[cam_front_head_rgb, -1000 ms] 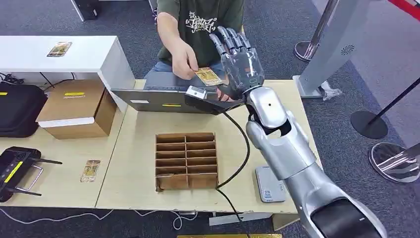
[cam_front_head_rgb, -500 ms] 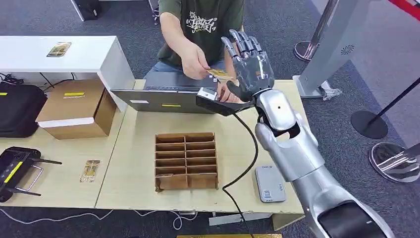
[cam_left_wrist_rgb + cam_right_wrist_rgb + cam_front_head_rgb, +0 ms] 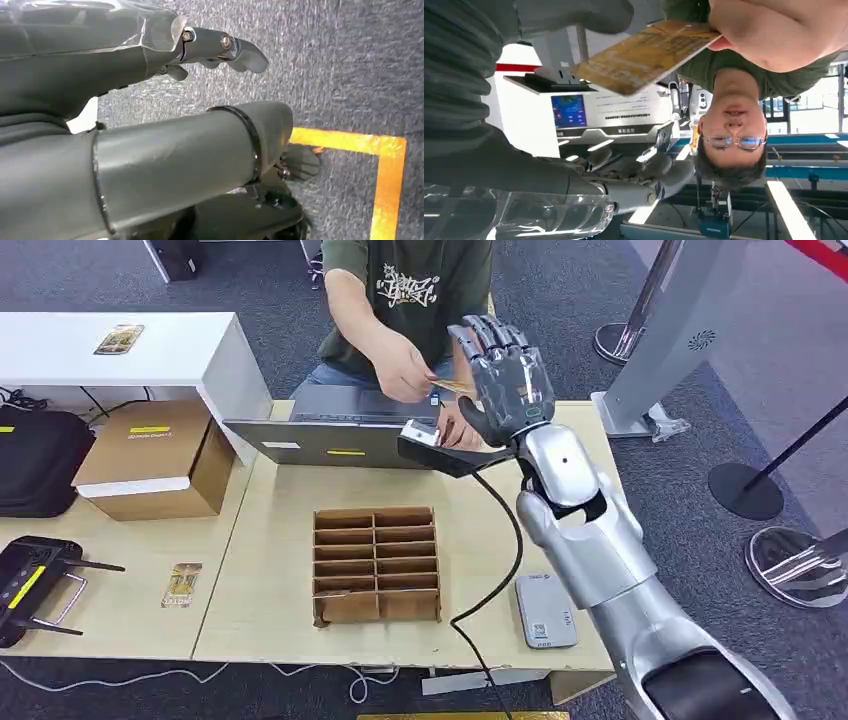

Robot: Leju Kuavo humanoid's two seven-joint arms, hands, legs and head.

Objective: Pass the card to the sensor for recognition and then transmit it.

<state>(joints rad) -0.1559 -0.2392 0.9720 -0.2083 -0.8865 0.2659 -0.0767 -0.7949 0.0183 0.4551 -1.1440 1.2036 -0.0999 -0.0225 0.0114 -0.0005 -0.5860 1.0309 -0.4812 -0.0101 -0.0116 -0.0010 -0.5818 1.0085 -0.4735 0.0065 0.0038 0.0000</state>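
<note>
since a second ago your right hand has stayed beyond the laptop, fingers spread wide, holding nothing. the card is pinched in the person's hand, touching your palm. receiving step: next, close on it.

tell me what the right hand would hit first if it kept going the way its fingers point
Most likely the card that the person's hand holds out just ahead of the right hand; the fingers are spread beside it. Depth is unclear, so they could slip past toward the person's torso.
</note>
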